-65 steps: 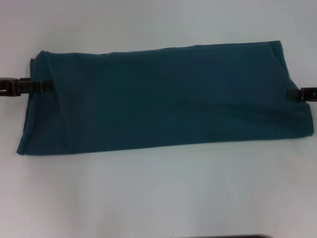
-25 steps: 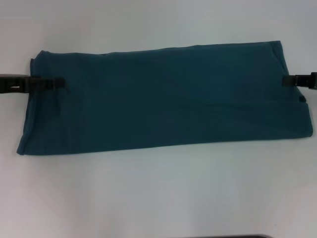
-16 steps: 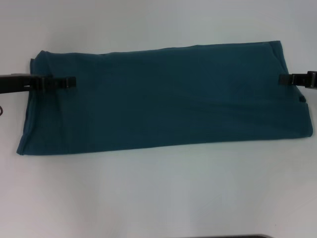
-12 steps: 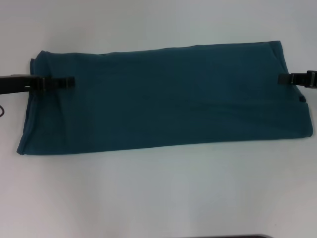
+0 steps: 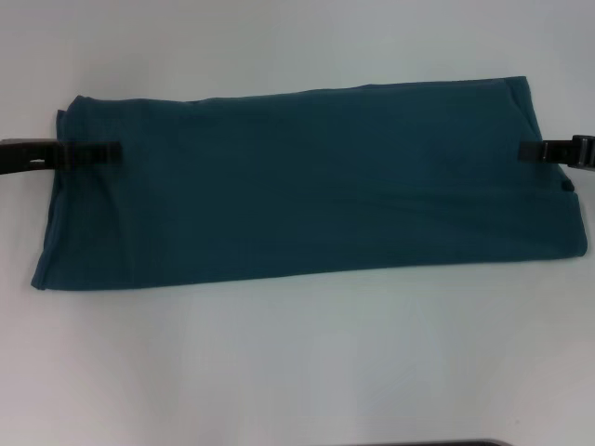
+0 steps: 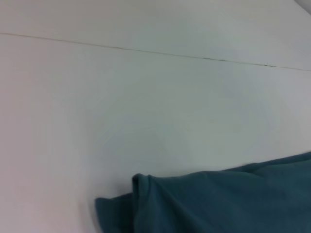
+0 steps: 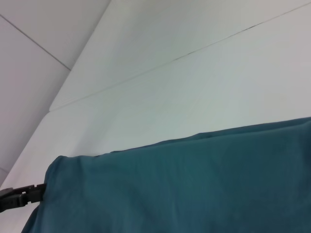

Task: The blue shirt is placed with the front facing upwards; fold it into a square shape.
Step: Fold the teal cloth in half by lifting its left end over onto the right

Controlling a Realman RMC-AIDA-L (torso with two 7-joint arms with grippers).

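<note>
While head view shows both grippers, left and right, over blue shirt, left wrist view shows neither.

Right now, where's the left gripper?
In the head view, the left gripper reaches over the left short edge of the blue shirt, near its far corner.

The left gripper is seen at the left edge of the head view, in the upper half, extended level toward the middle. The right gripper is seen at the right edge at like height, pointed inward. Jaw state cannot be judged.
</note>
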